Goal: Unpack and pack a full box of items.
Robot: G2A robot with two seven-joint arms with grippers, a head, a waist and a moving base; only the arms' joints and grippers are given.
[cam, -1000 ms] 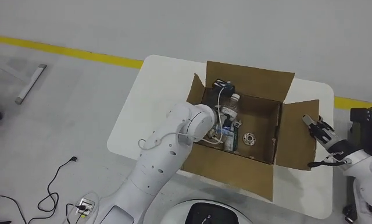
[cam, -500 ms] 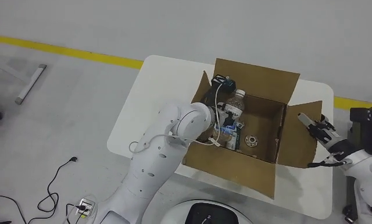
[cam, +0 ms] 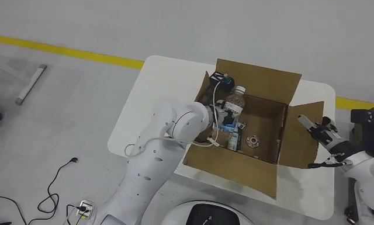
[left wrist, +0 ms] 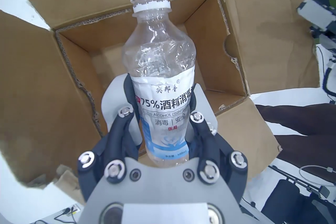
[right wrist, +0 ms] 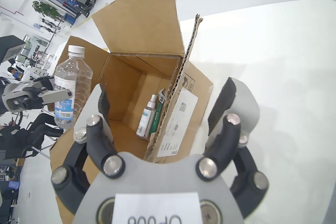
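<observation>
On the white table (cam: 149, 90), the left gripper (left wrist: 161, 91) clamps the bottle (left wrist: 160, 51) above the box (cam: 257, 82), at its 9 o'clock side. The right gripper (right wrist: 166, 91) gapes at 3 o'clock. Best to lift straight up, so the bottle clears the flap.

Lit brightly and evenly from overhead; throws soft shadow into the box (cam: 257, 82), darkest near its floor; washes the white desk (cam: 146, 90) almost to glare; bends straight edges near wrist-view borders.

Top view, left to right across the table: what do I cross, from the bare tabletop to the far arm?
table → clear plastic bottle → small round part on the box floor → cardboard box, its right flap → right gripper
</observation>
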